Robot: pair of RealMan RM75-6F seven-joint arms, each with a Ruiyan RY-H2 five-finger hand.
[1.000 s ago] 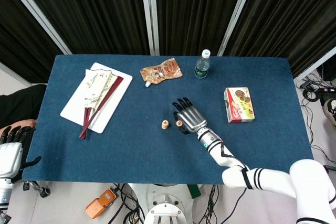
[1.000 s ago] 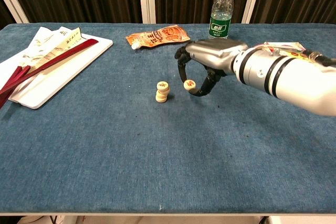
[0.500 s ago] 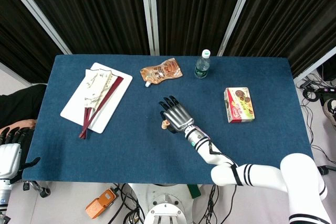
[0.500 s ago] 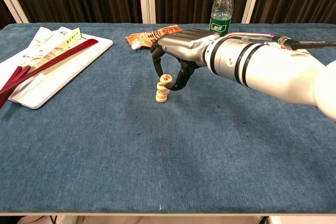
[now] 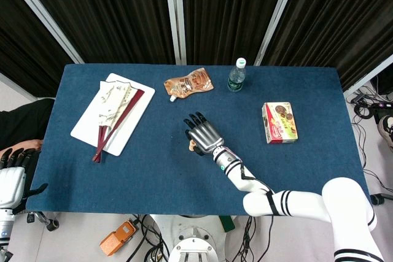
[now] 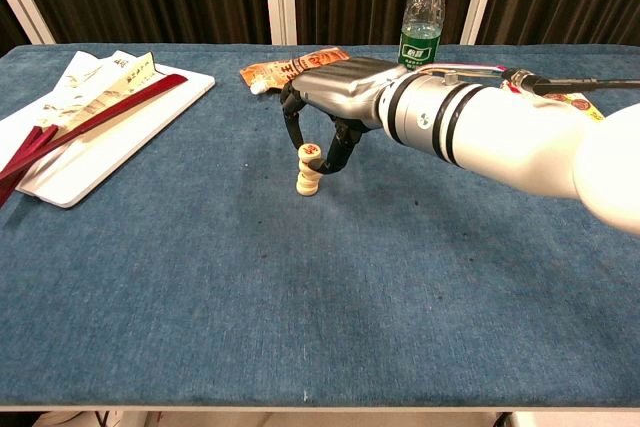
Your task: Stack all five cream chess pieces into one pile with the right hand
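The right hand (image 6: 325,112) reached over the pile of cream chess pieces (image 6: 309,175) near the middle of the blue table (image 6: 300,297), and its fingers (image 6: 335,152) pinched the top piece (image 6: 308,153) sitting on the pile. The left hand (image 5: 12,179) rested beside the table's left edge with fingers open

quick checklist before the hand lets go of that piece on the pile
1. Top piece over the pile: ok, it sits on top.
2. Pile upright: cannot tell, it looks slightly uneven.
3. Right hand fingers around the top piece: ok.
4. All five cream pieces in the pile: cannot tell, too small to count.
5. Pouch and bottle out of the way: ok, behind the hand.
6. Left hand off the table: ok.
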